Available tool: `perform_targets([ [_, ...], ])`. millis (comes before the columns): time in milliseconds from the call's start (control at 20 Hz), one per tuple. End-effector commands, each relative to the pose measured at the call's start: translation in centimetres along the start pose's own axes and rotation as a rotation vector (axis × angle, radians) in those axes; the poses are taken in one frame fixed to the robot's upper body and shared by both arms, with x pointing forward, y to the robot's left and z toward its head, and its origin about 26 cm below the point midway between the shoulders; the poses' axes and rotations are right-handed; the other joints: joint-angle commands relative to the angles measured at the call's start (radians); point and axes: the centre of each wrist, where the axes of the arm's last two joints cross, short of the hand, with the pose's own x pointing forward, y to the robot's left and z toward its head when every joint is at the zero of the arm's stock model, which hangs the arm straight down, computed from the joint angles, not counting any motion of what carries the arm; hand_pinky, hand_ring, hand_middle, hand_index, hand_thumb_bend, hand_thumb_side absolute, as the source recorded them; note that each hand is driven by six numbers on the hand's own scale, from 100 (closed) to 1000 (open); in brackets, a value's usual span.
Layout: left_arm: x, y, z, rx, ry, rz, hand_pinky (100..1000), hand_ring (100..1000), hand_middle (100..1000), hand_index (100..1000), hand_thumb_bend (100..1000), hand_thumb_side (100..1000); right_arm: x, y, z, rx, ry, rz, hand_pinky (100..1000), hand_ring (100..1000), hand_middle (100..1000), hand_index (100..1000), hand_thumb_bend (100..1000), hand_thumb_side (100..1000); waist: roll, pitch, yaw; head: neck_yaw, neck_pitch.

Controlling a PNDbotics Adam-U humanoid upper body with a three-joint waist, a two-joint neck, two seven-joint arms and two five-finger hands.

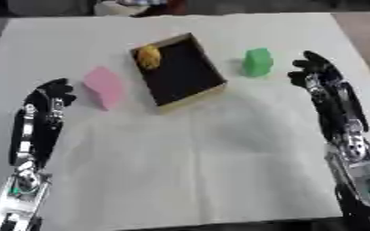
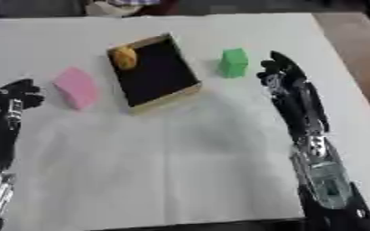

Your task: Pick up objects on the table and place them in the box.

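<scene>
The right hand [image 1: 318, 74], fingers relaxed and empty, hangs just right of the green block [image 1: 257, 62], upper centre; it should close squarely before lifting toward the box [image 1: 190, 100].

Both eyes sit up in the head, looking steeply down and forward over the table [image 1: 180, 180]. Same scene in both: box [image 1: 180, 72] around 12 o'clock, just shifted left in the right eye.
</scene>
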Motion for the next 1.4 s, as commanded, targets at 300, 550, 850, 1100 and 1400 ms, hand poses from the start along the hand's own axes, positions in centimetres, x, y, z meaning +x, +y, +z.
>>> perform_targets([
  [300,0.7,0.3,-0.5,0.008,-0.031,-0.007,719,648,639,780,143,822,0.9,-0.4,-0.5,-0.003,-0.035,0.015,779,738,760,899,100,686,0.002,-0.015,0.000,0.002,0.004],
  [550,0.7,0.3,-0.5,0.008,-0.031,-0.007,719,649,640,780,144,822,0.9,-0.4,-0.5,-0.004,-0.034,0.014,779,738,760,900,100,686,0.004,-0.016,-0.002,0.002,0.004],
  [850,0.8,0.7,-0.7,-0.001,-0.037,-0.028,722,658,650,783,159,808,0.8,-0.4,-0.5,-0.005,-0.033,0.015,779,738,760,900,100,686,0.005,-0.016,-0.004,0.002,0.004],
  [1100,1.5,2.5,-1.3,-0.040,-0.064,-0.117,730,678,672,794,170,782,0.8,-0.5,-0.4,-0.005,-0.030,0.018,779,738,760,900,100,685,0.008,-0.017,-0.006,0.001,0.004],
  [1400,3.8,6.4,-3.2,-0.160,-0.138,-0.363,753,722,720,820,209,705,0.7,-0.6,-0.3,-0.006,-0.026,0.026,779,738,760,900,100,684,0.015,-0.020,-0.009,-0.003,0.004],
])
